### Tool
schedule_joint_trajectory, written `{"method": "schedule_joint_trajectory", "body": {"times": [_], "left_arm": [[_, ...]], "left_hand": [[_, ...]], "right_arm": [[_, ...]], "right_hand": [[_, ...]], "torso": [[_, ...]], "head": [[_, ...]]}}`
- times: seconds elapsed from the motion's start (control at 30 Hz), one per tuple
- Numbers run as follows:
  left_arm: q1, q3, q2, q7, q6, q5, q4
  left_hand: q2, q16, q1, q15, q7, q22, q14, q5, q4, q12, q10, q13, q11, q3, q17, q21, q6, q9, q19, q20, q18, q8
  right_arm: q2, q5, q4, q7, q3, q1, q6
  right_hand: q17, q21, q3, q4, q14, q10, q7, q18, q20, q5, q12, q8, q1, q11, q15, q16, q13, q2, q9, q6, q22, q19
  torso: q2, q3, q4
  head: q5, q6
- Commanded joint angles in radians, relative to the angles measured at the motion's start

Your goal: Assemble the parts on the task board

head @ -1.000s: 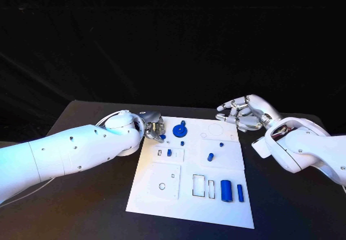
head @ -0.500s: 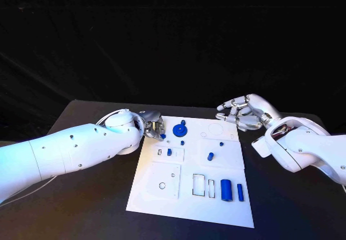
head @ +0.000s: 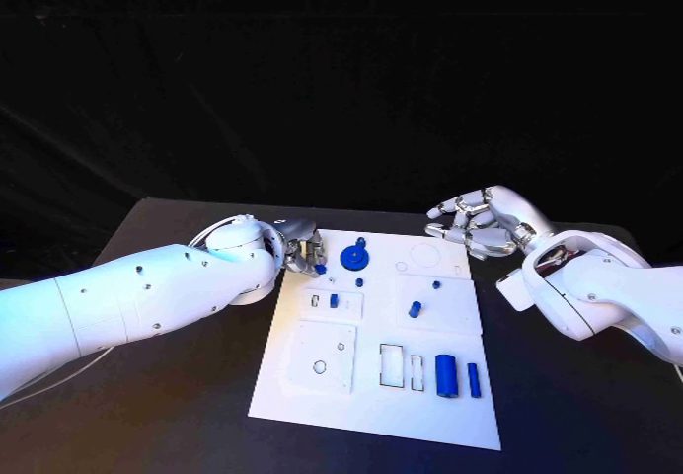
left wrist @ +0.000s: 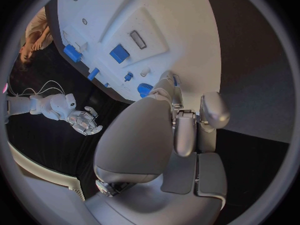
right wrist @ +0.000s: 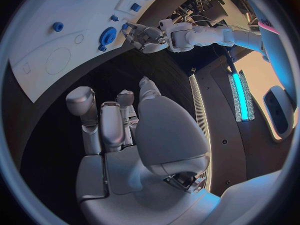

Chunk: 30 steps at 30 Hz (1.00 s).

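The white rectangular task board (head: 382, 341) lies flat in the middle of the black table (head: 171, 415). The left hand (head: 302, 249), silver and many-fingered, sits at the board's far left corner, fingers curled downward over the edge; whether anything is pinched between them cannot be told from the head view, and the left wrist view shows the fingers (left wrist: 177, 116) drawn close together with a small blue part (left wrist: 145, 90) just beside their tips. The right hand (head: 477, 223) hovers off the far right corner of the board, palm turned inward, fingers apart and loosely bent, holding nothing. On the board, a round blue disc-shaped part (head: 356, 260) sits near the far edge just beside the left hand. A small blue peg (head: 335, 300) stands closer to the middle, and another short blue peg (head: 415, 309) lies to its right. Near the front right corner, a thick blue cylinder (head: 447, 376) and a thinner blue rod (head: 474, 380) lie side by side.
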Motion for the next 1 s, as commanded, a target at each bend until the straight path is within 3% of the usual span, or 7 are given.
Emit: {"method": "schedule_joint_trajectory", "body": {"times": [0.03, 1.0], "left_arm": [[-0.003, -0.003, -0.001, -0.002, 0.023, 0.012, 0.000], [-0.003, -0.002, -0.016, -0.001, 0.016, 0.013, 0.006]], "left_hand": [[-0.003, 0.006, 0.010, 0.002, 0.009, 0.005, 0.026, -0.002, -0.003, 0.008, -0.009, -0.001, -0.001, 0.012, 0.131, 0.008, -0.001, -0.005, 0.005, -0.001, -0.009, -0.011], [-0.067, 0.019, 0.016, 0.004, 0.005, 0.051, 0.031, -0.002, -0.045, 0.019, -0.021, -0.021, 0.002, 0.156, 0.143, 0.041, 0.008, -0.045, 0.010, 0.002, -0.014, -0.075]], "right_arm": [[0.000, -0.011, 0.001, 0.004, 0.000, 0.000, 0.009], [0.001, -0.011, 0.000, 0.005, 0.000, 0.000, 0.006]], "right_hand": [[0.001, -0.005, -0.002, -0.005, -0.001, -0.003, -0.001, 0.018, -0.002, 0.006, 0.006, 0.004, 0.002, -0.003, 0.000, -0.004, 0.001, 0.007, 0.001, -0.005, 0.001, 0.004], [-0.002, -0.009, -0.004, -0.005, -0.001, -0.004, 0.000, 0.019, -0.002, 0.007, 0.005, 0.004, 0.001, -0.003, 0.000, -0.007, -0.001, 0.007, 0.001, -0.005, -0.001, 0.003]], "torso": [[0.000, -0.0003, 0.0002], [0.000, -0.0002, -0.0003]], "head": [[0.000, 0.001], [0.003, 0.001]]}}
